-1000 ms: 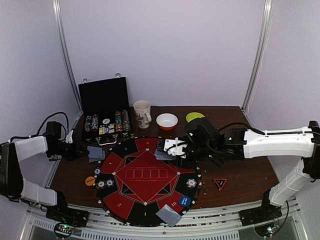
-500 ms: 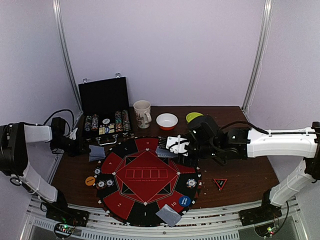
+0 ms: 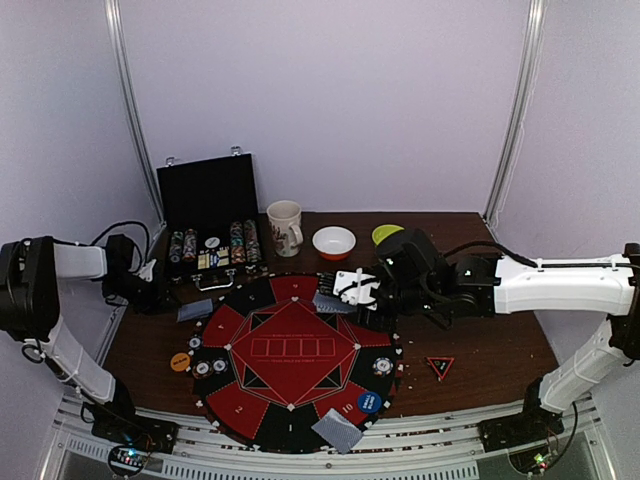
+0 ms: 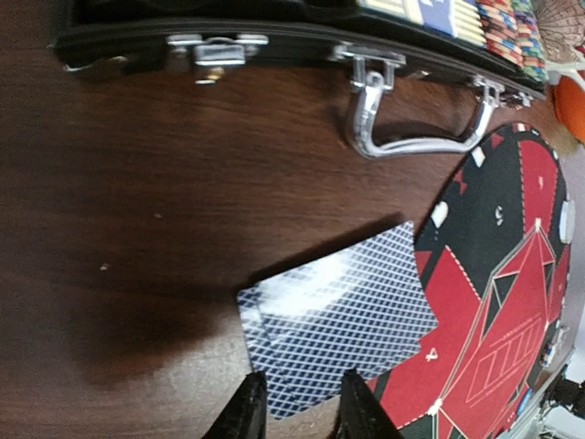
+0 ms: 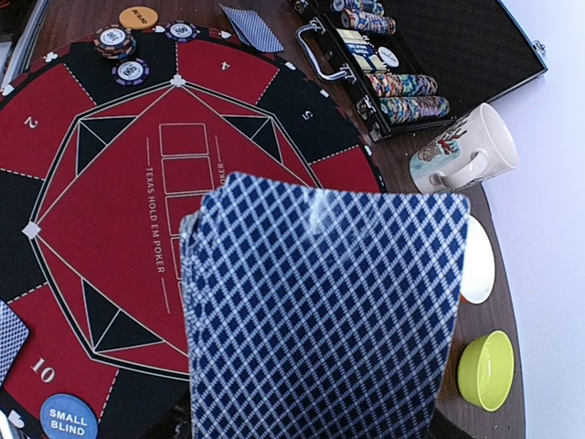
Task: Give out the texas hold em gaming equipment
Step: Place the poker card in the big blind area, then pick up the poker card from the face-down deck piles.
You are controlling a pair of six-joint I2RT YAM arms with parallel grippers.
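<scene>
Left wrist view: two blue-backed dealt cards (image 4: 343, 315) lie face down and overlapped. One corner rests on the rim of the round mat (image 4: 494, 302), the rest on the bare table (image 4: 137, 229). The left gripper (image 4: 303, 410) sits just at their near edge, jaws a little apart, holding nothing.

Handling: the cards are probably thin, light, flexible and slick. Lying flat they offer no edge to pinch, so drag one to an overhang before taking it.

The right gripper (image 3: 350, 293) hangs over the far right part of the mat, clamped on the deck (image 5: 320, 311), apparently at its lower edge. Stacked cards are likely to fan and slip under a loose grip.
</scene>
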